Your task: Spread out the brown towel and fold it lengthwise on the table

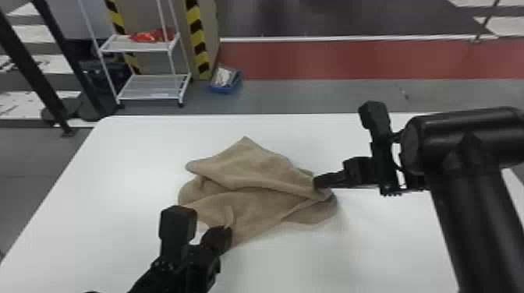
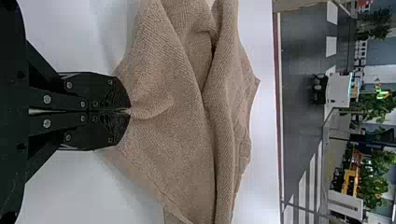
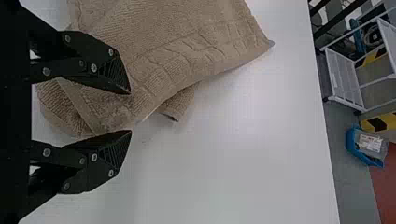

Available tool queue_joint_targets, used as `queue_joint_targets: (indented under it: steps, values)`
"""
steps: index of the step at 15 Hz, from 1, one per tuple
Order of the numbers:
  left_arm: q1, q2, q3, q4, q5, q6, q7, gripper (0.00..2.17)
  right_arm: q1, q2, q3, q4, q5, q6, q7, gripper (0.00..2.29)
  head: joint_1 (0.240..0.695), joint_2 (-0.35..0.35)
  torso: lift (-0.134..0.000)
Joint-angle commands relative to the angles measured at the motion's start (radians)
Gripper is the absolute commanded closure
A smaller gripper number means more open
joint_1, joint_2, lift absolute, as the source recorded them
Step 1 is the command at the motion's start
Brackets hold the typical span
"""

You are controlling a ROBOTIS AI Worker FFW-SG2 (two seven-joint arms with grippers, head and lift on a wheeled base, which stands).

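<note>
The brown towel point(image 1: 253, 195) lies crumpled in overlapping folds mid-table. My left gripper point(image 1: 224, 235) is at its near left corner; in the left wrist view the left gripper point(image 2: 128, 111) is closed on a pinched bit of the towel point(image 2: 173, 126). At the towel's right end sits my right gripper point(image 1: 319, 182). The right wrist view has the right gripper point(image 3: 130, 112) with its fingers apart and an edge of the towel point(image 3: 187, 51) between and beneath them; they are not shut on the cloth.
The white table point(image 1: 117, 156) extends around the towel on all sides. Beyond its far edge stand a white rack point(image 1: 152, 82) and a blue bin point(image 1: 226, 83) on the floor. The right forearm point(image 1: 475, 202) reaches over the table's right side.
</note>
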Motion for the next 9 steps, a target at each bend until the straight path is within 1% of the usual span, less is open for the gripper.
queue_joint_targets:
  steps: [1,2,3,4,5,8,9]
  values:
    - [0.000,0.000,-0.001,0.003,0.000,0.001,0.000,1.45,-0.011,0.001,0.004,0.036,-0.009,-0.020,0.002,0.92,0.695,0.062,-0.124]
    - [0.000,0.000,-0.001,0.005,0.000,0.001,0.000,1.45,-0.017,0.001,0.007,0.056,-0.012,-0.032,0.003,1.14,0.695,0.064,-0.124]
    - [0.000,0.000,0.000,0.005,0.000,-0.002,0.000,1.45,-0.016,0.001,0.010,0.057,-0.017,-0.042,0.002,1.26,0.695,0.066,-0.124]
    - [0.000,0.000,0.000,0.005,0.000,-0.002,0.000,1.45,-0.008,0.001,0.008,0.051,-0.022,-0.048,0.002,1.43,0.695,0.067,-0.124]
    - [0.000,0.000,0.002,0.005,0.000,-0.002,-0.002,1.45,0.001,0.001,0.005,0.031,-0.023,-0.048,0.002,1.51,0.695,0.069,-0.124]
    - [0.000,0.000,0.012,-0.001,-0.001,-0.005,0.000,1.45,0.052,0.001,-0.012,-0.073,-0.035,-0.048,-0.005,1.51,0.695,0.075,-0.124]
    - [0.000,0.000,0.022,-0.004,-0.005,-0.008,0.000,1.60,0.066,0.001,-0.033,-0.113,-0.037,-0.036,-0.005,1.51,0.695,0.078,-0.124]
